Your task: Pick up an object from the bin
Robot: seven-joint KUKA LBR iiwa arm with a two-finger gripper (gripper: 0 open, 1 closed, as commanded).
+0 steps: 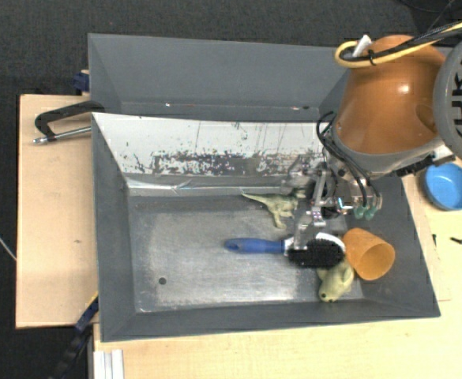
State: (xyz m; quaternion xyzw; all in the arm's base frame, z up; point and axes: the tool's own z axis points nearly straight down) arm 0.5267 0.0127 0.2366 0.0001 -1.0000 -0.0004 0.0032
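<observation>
The left of the grey metal bin (175, 275) is left bare, and a scuffed, dull floor is shown there. Further right a brush (256, 245) is laid flat, its smooth blue handle pointed left, its black bristled head right. A pale, rubbery-looking toy figure (279, 205) is seen just behind it. The gripper (308, 231) is set low over the brush's neck, judged the likeliest pick. How wide it stands cannot be told. An orange cup (369, 253) is tipped sideways beside the head, with a pale soft lump (335, 283) below it.
</observation>
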